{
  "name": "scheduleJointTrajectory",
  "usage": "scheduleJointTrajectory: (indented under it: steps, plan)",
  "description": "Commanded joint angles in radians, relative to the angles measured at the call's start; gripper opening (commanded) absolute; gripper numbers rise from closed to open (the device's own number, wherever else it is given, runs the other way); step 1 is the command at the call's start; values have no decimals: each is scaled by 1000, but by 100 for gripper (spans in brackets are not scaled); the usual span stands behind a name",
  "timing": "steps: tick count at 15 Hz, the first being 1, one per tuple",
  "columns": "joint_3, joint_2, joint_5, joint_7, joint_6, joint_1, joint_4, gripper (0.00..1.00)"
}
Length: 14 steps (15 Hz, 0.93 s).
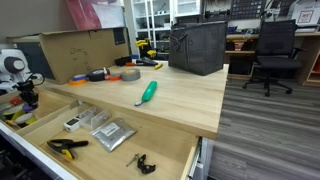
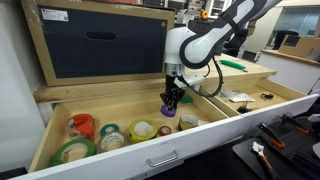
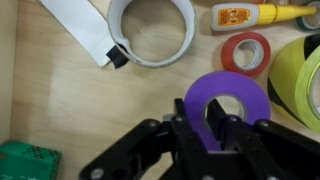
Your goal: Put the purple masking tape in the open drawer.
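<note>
Gripper point(image 3: 212, 128): closest in the wrist view, with its jaws clamped on the near wall of the purple tape point(image 3: 228, 84), one finger outside the ring and one through its hole.
Purple tape: held flat and low over the bare wood of the drawer point(image 3: 60, 110); whether it touches the floor cannot be told.
Neighbours: a white roll point(image 3: 150, 30) and a red roll point(image 3: 247, 53) are seen beyond it, and a yellow roll point(image 3: 305, 85) just beside it.
Handling: the ring is judged light, stiff and hollow, so little force is needed. A pinch across the wall is thought the surest hold, since the smooth outer face could slip.
Release: a flat landing is expected if the ring is let go level.
Drawer point(image 2: 110, 108): in an exterior view the gripper point(image 2: 172, 100) is pointed down into the compartment holding the rolls, near the divider, with the purple tape point(image 2: 168, 112) at its tip.
Tabletop point(image 1: 190, 95): in an exterior view the tape is seen at the left edge. A green-handled tool point(image 1: 147, 93) is shown on top, and a wider drawer point(image 1: 170, 146) with silver packets point(image 1: 108, 130) below.
</note>
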Motion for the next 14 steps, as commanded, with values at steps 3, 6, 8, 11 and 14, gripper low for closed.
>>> scheduleJointTrajectory:
  steps: [3,6,8,11,14]
  plan:
    - [-19,31,-4,-9,-11,28,36,7]
    - [-28,42,-12,-7,-13,38,48,7]
    - [-35,51,-15,-7,-17,46,66,7]
    - [-44,66,-11,-9,-21,52,92,7]
    - [-45,87,-10,-12,-23,58,115,7]
